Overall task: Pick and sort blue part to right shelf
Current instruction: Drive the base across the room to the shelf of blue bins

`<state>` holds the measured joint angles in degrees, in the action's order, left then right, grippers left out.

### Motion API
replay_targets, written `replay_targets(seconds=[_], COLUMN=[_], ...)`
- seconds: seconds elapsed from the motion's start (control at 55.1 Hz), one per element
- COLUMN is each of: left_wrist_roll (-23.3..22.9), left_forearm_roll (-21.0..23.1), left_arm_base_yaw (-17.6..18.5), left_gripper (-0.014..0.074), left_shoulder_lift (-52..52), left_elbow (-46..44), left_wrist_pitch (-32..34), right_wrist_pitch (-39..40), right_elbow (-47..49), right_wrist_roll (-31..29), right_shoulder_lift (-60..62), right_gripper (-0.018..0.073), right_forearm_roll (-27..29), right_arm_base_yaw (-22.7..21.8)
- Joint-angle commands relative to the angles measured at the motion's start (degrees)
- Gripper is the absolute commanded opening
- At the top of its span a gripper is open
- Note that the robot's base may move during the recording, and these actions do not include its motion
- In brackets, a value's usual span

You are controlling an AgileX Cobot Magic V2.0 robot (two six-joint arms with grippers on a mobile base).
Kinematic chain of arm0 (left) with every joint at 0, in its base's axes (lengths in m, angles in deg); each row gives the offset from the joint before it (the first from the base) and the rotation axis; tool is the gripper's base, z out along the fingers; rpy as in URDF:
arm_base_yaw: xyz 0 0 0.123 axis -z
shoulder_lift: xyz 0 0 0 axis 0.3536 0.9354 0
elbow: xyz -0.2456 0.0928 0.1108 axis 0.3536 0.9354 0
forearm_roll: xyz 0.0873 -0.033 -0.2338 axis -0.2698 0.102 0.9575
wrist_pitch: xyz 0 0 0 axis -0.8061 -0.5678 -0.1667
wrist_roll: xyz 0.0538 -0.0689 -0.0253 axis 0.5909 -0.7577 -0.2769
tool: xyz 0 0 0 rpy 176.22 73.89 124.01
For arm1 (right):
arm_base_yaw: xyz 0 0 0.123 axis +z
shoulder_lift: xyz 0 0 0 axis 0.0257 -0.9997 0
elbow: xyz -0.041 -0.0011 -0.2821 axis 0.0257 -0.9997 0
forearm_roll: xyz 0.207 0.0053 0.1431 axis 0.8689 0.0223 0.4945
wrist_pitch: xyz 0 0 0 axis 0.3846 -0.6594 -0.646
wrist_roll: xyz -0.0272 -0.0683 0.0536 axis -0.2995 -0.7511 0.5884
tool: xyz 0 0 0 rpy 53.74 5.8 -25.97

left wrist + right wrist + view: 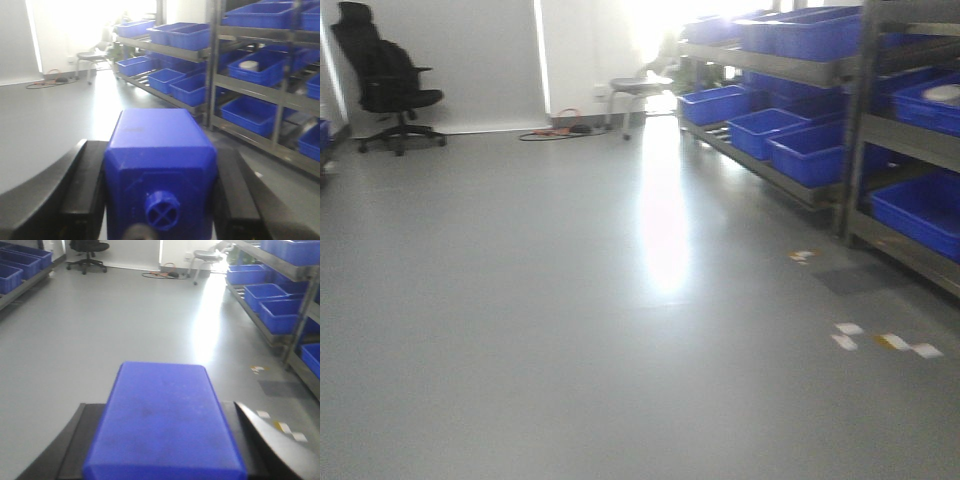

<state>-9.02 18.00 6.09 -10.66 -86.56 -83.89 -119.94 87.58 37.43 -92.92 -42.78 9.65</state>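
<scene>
In the left wrist view a blue part, a boxy plastic piece with a round cross-ribbed boss on its near face, sits between the black fingers of my left gripper, which is shut on it. The right wrist view shows a second blue part, a smooth flat-topped block, with my right gripper shut on it. The right shelf, a steel rack loaded with large blue crates, stands along the right side; it also shows as the rack and the rack. Neither gripper appears in the front view.
A black office chair stands at the far left, with a grey stool and a floor cable by the back wall. Tape marks lie on the grey floor near the rack. More blue crates line the left side.
</scene>
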Motion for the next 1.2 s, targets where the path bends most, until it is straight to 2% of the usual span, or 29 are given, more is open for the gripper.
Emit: replay_targets(seconds=[0.0,1.18], left_wrist_roll=[-0.46,-0.46], left_forearm_roll=[-0.11,-0.11], left_arm_base_yaw=[0.17,0.17], left_gripper=[0.0302,0.0302], left_shoulder_lift=[0.88,0.88], left_elbow=[-1.5,-1.5], left_wrist_pitch=[5.14,5.14], right_wrist_pitch=[5.29,5.29], right_elbow=[1.7,1.7], right_wrist_roll=[-0.43,-0.43], right_shoulder_lift=[-0.73,-0.73], right_gripper=[0.0189,0.0189], right_forearm_roll=[-0.08,-0.08], right_arm_base_yaw=[-0.14,-0.14])
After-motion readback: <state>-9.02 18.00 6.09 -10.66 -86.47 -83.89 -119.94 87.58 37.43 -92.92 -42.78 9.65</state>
